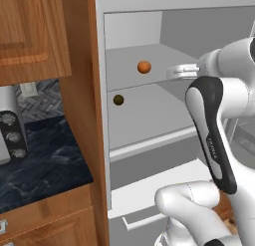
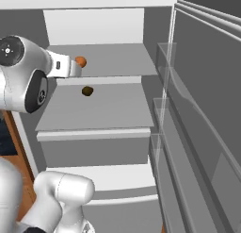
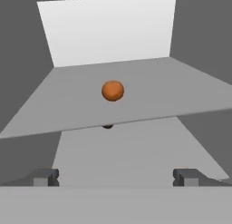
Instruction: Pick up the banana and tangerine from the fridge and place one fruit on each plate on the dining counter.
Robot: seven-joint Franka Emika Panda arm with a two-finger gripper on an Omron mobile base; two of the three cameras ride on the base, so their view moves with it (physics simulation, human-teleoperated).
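Note:
The fridge [image 1: 149, 115] stands open, with pale grey shelves inside. A bright-orange tangerine [image 1: 144, 66] sits alone on the upper shelf [image 3: 149, 96], toward its middle [image 3: 113, 90]. My gripper [image 3: 115, 177] is open and empty. It hovers level with that shelf's front edge, facing the fruit from a short distance away. From the right base view the hand [image 2: 66, 67] partly covers the tangerine [image 2: 82, 62]. The banana, the plates and the dining counter are out of view.
A dark olive-brown round fruit [image 1: 118, 99] lies on the shelf below [image 2: 87, 91]. The fridge door with its clear shelves [image 2: 197, 133] stands open on the right. A wooden cabinet side [image 1: 79, 90] and a dark marbled kitchen counter [image 1: 40, 165] with a grey appliance [image 1: 10, 125] flank the left.

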